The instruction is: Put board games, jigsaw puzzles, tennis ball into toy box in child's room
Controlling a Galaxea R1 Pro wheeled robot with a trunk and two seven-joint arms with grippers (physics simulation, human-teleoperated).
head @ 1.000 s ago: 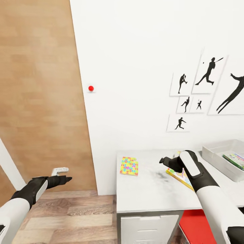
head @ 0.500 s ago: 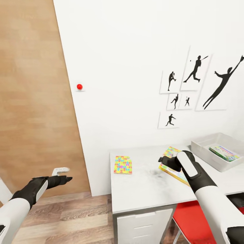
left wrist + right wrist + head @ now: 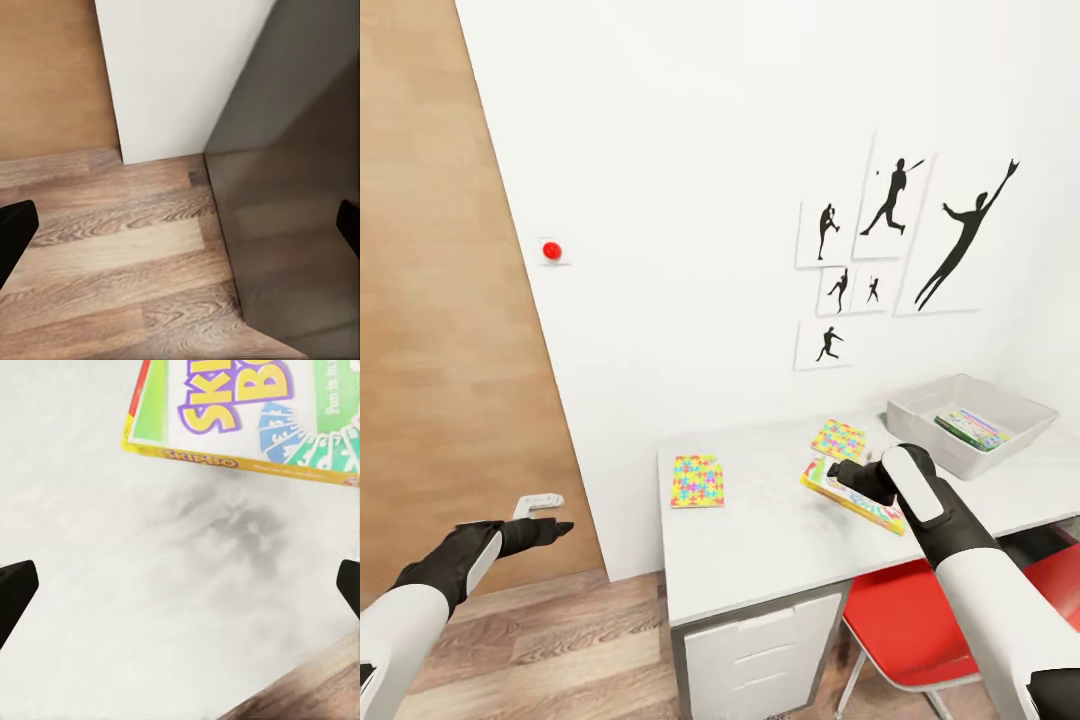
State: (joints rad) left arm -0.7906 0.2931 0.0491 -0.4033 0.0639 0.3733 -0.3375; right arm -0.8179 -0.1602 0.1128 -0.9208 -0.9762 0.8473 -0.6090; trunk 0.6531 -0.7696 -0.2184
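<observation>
On the light grey table (image 3: 760, 540) lie two jigsaw puzzles, one near its left end (image 3: 697, 480) and one further back (image 3: 839, 440). The Skip-Bo board game (image 3: 860, 497) (image 3: 247, 412) lies flat between them and the toy box (image 3: 920, 425). Inside that grey bin lies another printed board game (image 3: 972, 428). My right gripper (image 3: 842, 471) (image 3: 180, 592) hovers open over bare tabletop just in front of the Skip-Bo box, holding nothing. Off the table's left end, my left gripper (image 3: 555, 527) (image 3: 180, 232) hangs open and empty above the floor. The tennis ball and the bed are out of view.
A red chair (image 3: 920, 620) is tucked under the table's right part. White drawer fronts (image 3: 760, 640) face me below the top. A wooden door (image 3: 430, 300) fills the left. Black sports silhouettes (image 3: 890, 240) hang on the white wall.
The whole picture has shifted left, so the camera turned right: the toy box and both puzzles now show fully. Both arms hold the same pose in the picture.
</observation>
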